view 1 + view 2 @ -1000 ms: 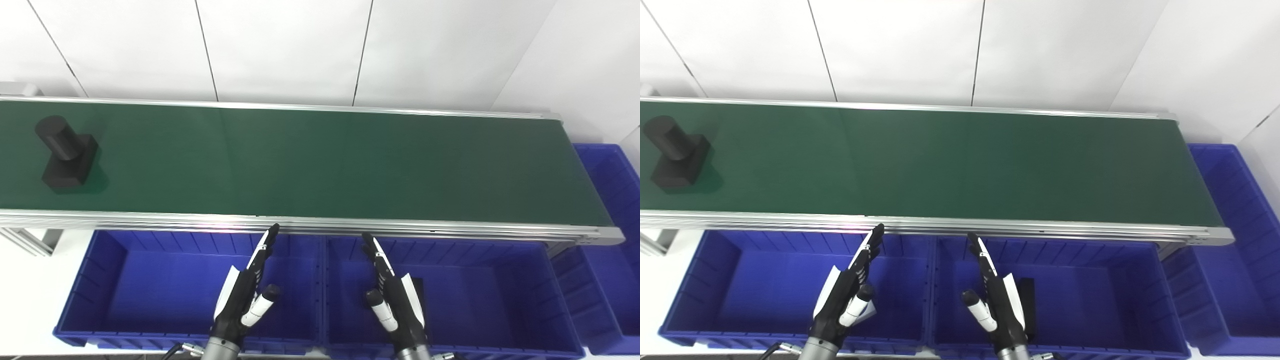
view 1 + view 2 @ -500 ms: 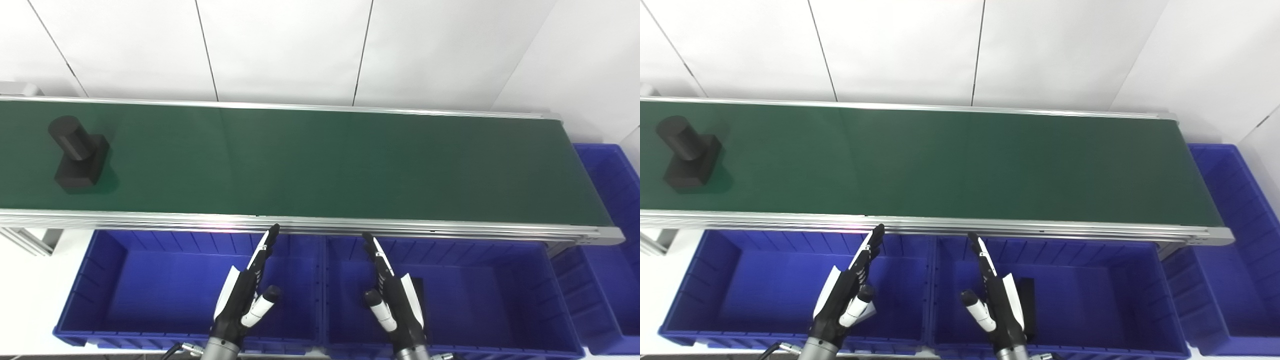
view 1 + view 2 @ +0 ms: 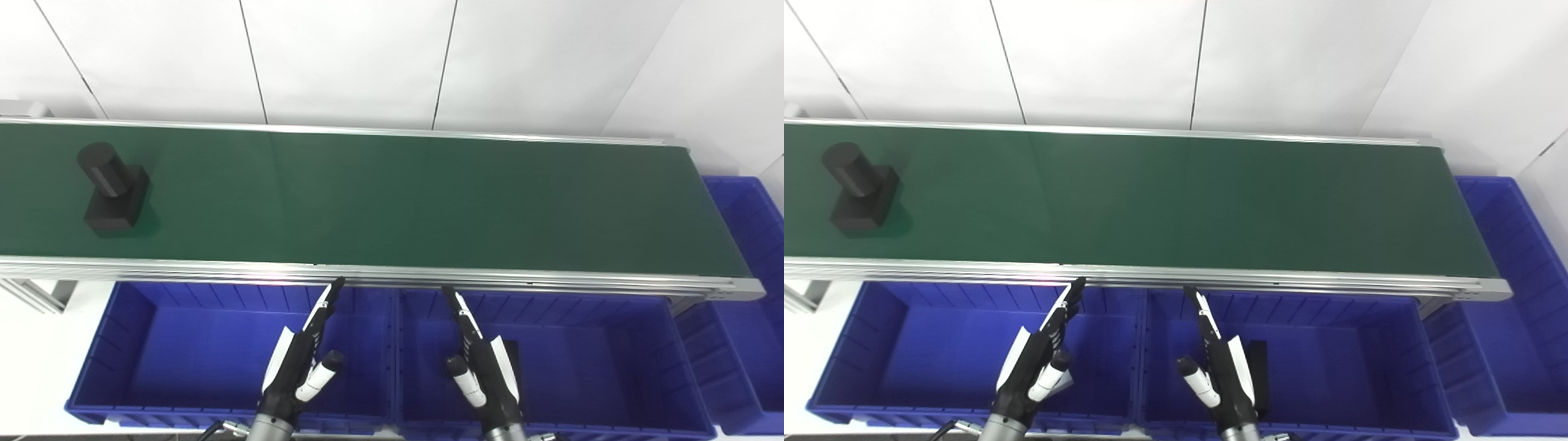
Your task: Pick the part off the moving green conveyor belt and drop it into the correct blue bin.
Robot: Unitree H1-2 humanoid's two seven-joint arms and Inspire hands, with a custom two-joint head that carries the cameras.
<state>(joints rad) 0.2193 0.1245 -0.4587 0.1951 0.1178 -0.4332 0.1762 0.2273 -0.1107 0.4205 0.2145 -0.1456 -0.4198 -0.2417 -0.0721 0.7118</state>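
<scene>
You've got the black part [image 3: 111,190], a cylinder on a square base, sitting at the far left of the green conveyor belt [image 3: 398,196], well away from both hands. Your left hand [image 3: 300,361] hovers over the left blue bin [image 3: 153,343], fingers stretched out flat, holding nothing. Your right hand [image 3: 481,361] is the same over the middle blue bin [image 3: 588,361], spread and empty, with a dark item [image 3: 1258,373] lying in that bin just behind it. Another blue bin [image 3: 750,257] sits at the belt's right end.

No readable text — none anywhere
</scene>
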